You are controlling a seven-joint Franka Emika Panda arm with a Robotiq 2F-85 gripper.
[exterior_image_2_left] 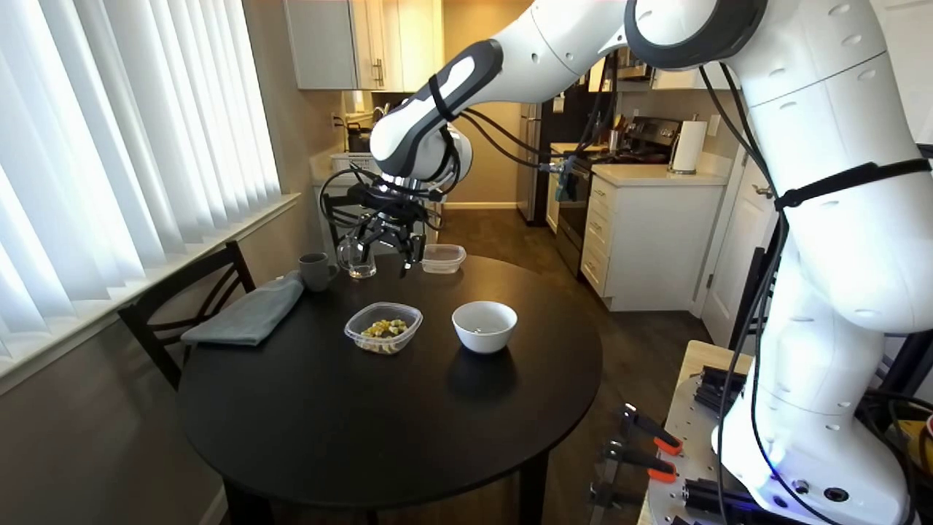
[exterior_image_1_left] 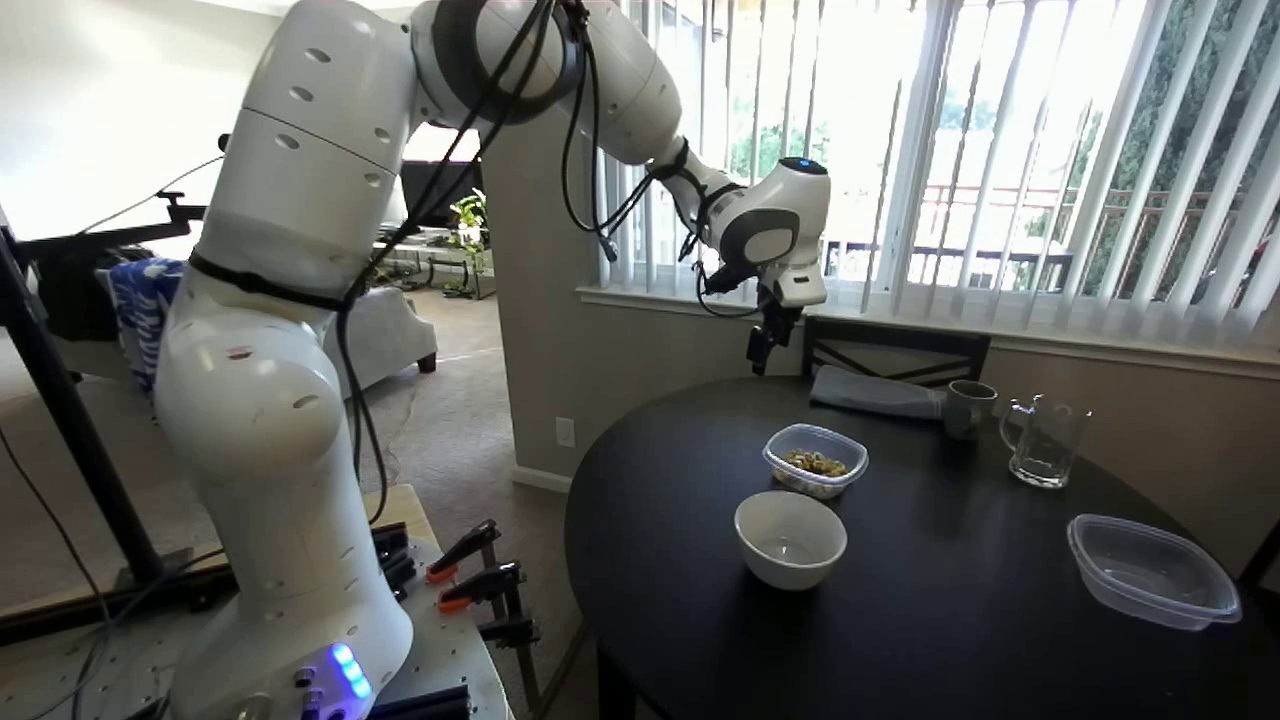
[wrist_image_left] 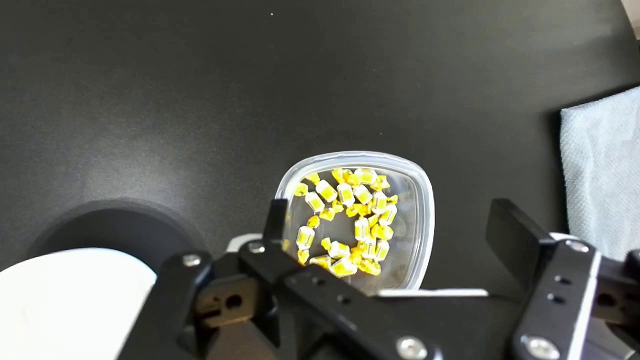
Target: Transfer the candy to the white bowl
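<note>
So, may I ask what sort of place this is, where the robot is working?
Most likely the dining area of a home, close to its kitchen: a round dark table stands with a chair beside it, and a stove is visible farther back in an exterior view.

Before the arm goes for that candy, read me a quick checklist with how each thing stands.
1. Gripper open: ok, jaws apart, nothing held.
2. Candy accessible: ok, in the clear container, apparently uncovered.
3. White bowl upright: ok, no candy visible inside.
4. Gripper lowered to candy: not ok, it hangs above the table.
5. Exact centring over candy: cannot tell from these angles.
</note>
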